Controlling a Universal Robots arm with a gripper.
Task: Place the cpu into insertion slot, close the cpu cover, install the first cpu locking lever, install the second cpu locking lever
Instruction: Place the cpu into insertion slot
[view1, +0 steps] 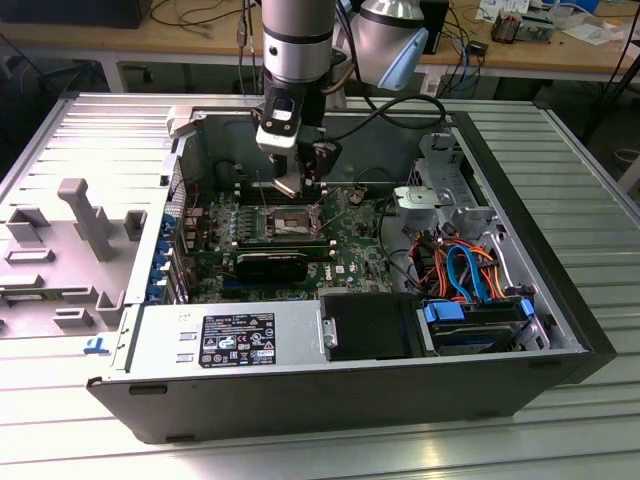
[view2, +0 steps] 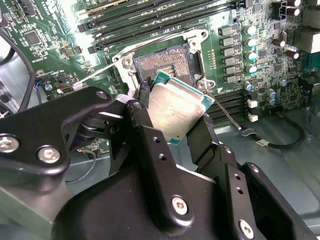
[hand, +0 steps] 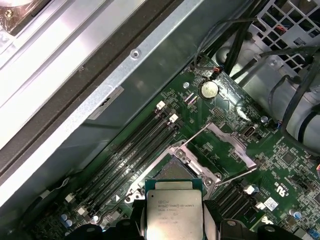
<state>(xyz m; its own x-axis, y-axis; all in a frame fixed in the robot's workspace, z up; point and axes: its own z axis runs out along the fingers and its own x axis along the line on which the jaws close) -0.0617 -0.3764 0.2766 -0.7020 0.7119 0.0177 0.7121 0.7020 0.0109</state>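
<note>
The end effector (view2: 172, 120) is clamping the cpu (view2: 176, 106) by two opposite edges, one black finger (view2: 142, 112) pressing on each side. The cpu's silvery metal top is facing the cameras in both wrist views, with its green border showing around the plate.

The cpu is hanging close to the insertion slot (view2: 162, 62) and is not sitting in it. The slot's dark centre is lying bare, with its silvery rim showing on all sides. In the second wrist view, one corner of the cpu is overlapping the near edge of the slot.

The cpu cover (hand: 235, 142) is standing swung open beside the insertion slot, with green board showing through its square window. A thin locking lever (view2: 227, 115) is sticking out from one side of the slot, clear of the rim.

The long black memory slots (hand: 132, 152) are running alongside the insertion slot on the green board.

In the exterior view, the end effector (view1: 305, 190) is hovering just over the insertion slot (view1: 287, 222) inside the open computer case (view1: 300, 395). The case is lying on its side on the ribbed metal worktop (view1: 300, 455).
</note>
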